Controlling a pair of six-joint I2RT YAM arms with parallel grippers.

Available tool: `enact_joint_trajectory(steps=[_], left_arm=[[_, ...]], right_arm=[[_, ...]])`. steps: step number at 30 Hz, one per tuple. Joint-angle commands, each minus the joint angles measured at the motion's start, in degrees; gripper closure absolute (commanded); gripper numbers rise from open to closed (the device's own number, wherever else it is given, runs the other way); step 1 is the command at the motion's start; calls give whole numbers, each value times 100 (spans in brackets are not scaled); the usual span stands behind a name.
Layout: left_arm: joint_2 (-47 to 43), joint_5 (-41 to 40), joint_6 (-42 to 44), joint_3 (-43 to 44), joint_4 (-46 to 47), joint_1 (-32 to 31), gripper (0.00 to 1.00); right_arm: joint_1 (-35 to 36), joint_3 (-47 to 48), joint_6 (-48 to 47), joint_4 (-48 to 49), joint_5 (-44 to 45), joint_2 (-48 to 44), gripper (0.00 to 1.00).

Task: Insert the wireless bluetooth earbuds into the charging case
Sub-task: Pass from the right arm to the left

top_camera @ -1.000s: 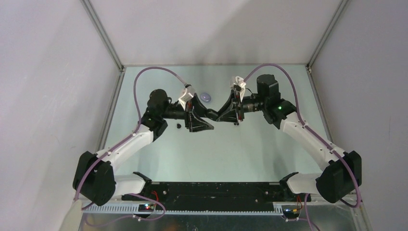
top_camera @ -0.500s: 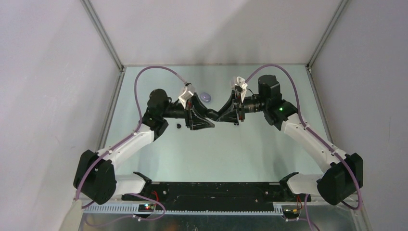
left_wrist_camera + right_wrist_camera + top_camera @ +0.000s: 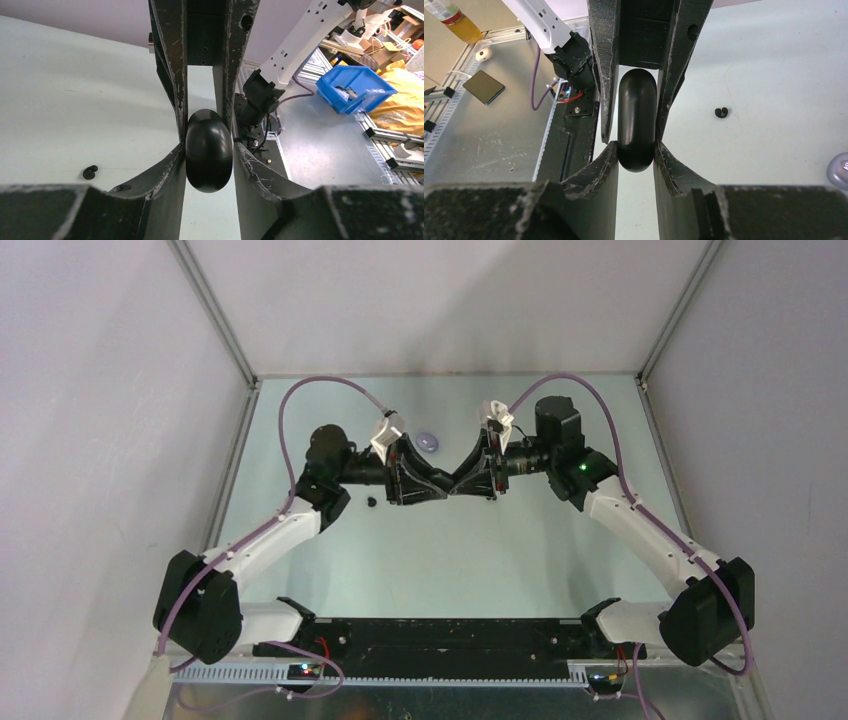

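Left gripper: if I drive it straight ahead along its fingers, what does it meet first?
The black charging case between its fingertips, then at once the right gripper, which faces the left gripper head-on and clamps the same case. No free way forward.

A fixed camera mounted above and behind the two arms looks down and forward across the whole pale green counter (image 3: pixel 430 550), from far enough back that both arm bases sit along its lower edge. The wrist cameras face each other at very close range, one sighting along the left end effector (image 3: pixel 208 146) toward the right arm's side, the other along the right end effector (image 3: pixel 635 145) toward the left. All three views share the glossy black oval case (image 3: pixel 209 170) between the arms and a tiny black earbud (image 3: pixel 372 502) on the counter.
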Motion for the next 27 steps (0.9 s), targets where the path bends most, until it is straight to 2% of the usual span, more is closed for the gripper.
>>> enact_joint_trajectory(steps=[1, 15, 19, 23, 25, 27], left_arm=[[-47, 168, 392, 248, -350, -43, 58], [3, 164, 461, 334, -508, -68, 64], [5, 165, 472, 328, -518, -79, 72], [4, 165, 528, 340, -568, -89, 85], [2, 165, 565, 339, -610, -95, 90], [-6, 161, 610, 340, -660, -95, 94]], right_arm=[[-17, 15, -191, 114, 82, -31, 93], [-14, 14, -630, -217, 50, -19, 92], [-9, 19, -676, -251, 63, -7, 92], [1, 20, -692, -275, 74, -2, 91], [-6, 18, -688, -287, 73, -6, 89], [0, 16, -679, -287, 75, -5, 83]])
